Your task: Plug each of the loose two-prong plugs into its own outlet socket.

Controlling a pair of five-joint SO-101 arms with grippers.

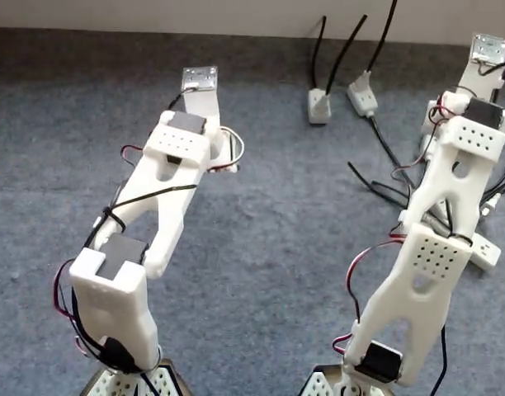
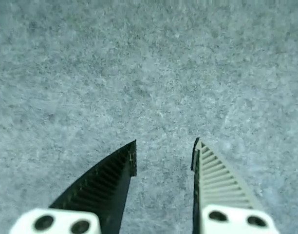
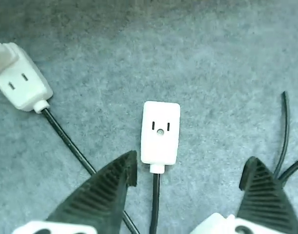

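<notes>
An outlet socket (image 3: 160,131) is seen face up on the carpet (image 3: 227,58) in the right wrist view, just ahead of the right gripper (image 3: 190,165), which is spread wide. In the left wrist view, the left gripper (image 2: 163,156) is held apart over carpet. In the high view, a white connector (image 1: 318,106) on a black cord is seen.
</notes>
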